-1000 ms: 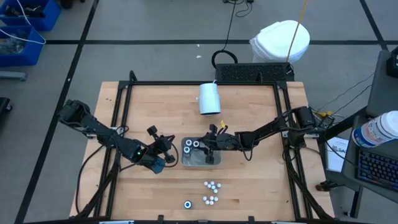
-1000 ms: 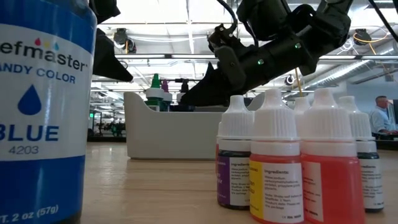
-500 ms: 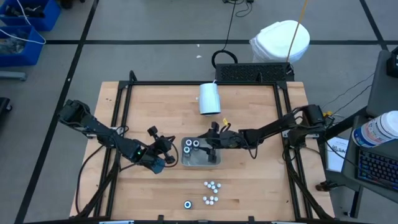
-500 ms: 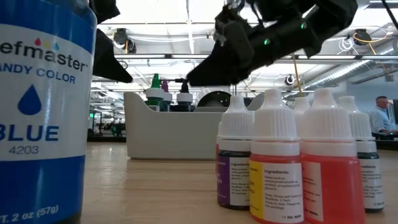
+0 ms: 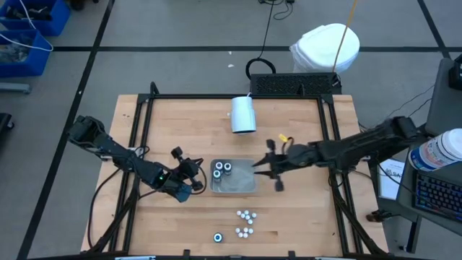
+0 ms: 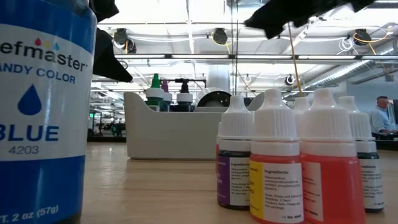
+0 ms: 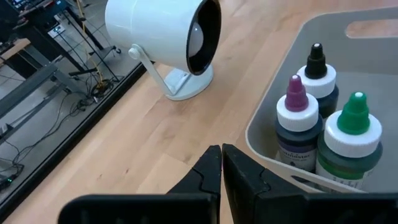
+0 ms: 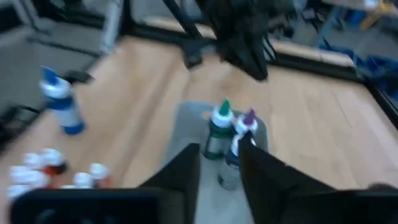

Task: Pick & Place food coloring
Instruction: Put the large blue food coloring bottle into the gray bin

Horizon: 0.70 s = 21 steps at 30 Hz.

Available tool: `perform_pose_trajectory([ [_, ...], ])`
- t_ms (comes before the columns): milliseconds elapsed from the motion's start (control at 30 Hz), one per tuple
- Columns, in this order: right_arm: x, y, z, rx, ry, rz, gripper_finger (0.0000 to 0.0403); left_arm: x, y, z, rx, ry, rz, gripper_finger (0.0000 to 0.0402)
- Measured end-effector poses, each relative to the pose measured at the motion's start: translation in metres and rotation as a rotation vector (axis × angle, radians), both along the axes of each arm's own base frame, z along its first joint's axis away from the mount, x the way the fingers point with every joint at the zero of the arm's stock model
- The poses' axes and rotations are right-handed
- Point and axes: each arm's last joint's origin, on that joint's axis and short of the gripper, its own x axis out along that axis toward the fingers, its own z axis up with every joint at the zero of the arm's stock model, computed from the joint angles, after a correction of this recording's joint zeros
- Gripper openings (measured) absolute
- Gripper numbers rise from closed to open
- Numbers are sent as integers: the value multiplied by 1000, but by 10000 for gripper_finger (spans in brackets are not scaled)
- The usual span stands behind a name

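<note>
Inside, the grey tray point(image 7: 267, 118) holds three food coloring bottles point(image 7: 317, 130).

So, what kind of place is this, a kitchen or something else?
Probably a robotics lab or workshop, not a kitchen. The wooden table stands in a black metal frame, a tangle of black cables lies on the grey floor, and long ceiling lights hang over an open hall.

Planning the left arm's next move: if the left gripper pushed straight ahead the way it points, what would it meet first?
Probably the grey tray's wall, just ahead of the shut left gripper; depth is uncertain.
</note>
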Motion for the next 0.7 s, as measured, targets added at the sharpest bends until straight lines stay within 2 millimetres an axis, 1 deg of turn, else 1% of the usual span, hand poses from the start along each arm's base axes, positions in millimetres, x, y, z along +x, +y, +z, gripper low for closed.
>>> perform_pose_trajectory([
  [100,-24,-6,-5,47,-66,-19,23,-1,-2,0,-1,-4,-6,24],
  [167,-39,-9,-17,55,-70,-20,6,-1,-3,0,-2,-7,-11,24],
  [267,-59,-13,-37,88,-46,-34,11,-2,-5,0,-9,-13,-16,24],
  [333,-71,-15,-46,104,-48,-57,9,-2,-6,0,-14,-19,-17,24],
  [433,-87,-19,-50,102,-102,-95,1,-3,-7,0,-15,-19,-20,24],
  [567,-100,-24,-49,120,-164,-134,1,-3,-7,0,-19,-24,-17,24],
  [700,-111,-23,-58,147,-218,-66,1,-2,-7,1,-21,-26,-17,24],
])
